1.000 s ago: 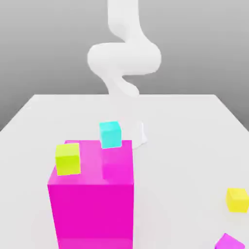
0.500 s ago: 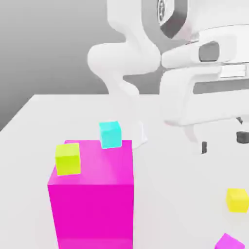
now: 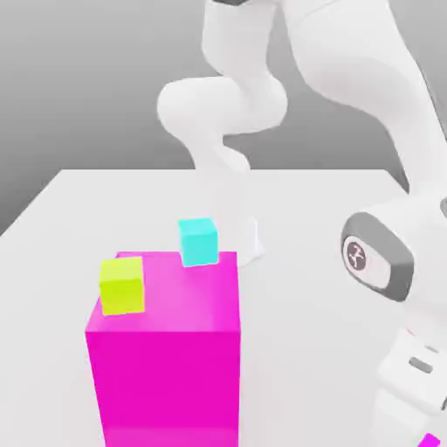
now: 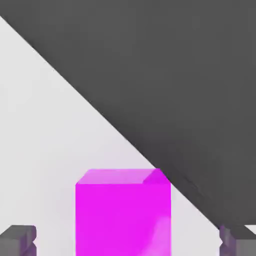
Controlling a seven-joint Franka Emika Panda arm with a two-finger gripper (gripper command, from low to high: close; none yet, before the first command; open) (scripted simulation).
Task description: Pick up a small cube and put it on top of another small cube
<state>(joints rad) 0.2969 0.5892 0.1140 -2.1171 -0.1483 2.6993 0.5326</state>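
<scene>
A glossy white robot arm [image 3: 384,105], marked by a grey ring with a pale centre at one joint [image 3: 371,257], reaches over a plain white table [image 3: 306,227] set against a flat grey backdrop. A large magenta block [image 3: 166,349], evenly coloured and unpatterned, carries a small yellow-green cube [image 3: 121,285] and a small cyan cube [image 3: 198,241]. In the hand view, a small plain magenta cube [image 4: 122,212], lighter on its upper face, sits between two dark grey fingertips [image 4: 17,239] on the white surface, beside a broad dark grey area.
</scene>
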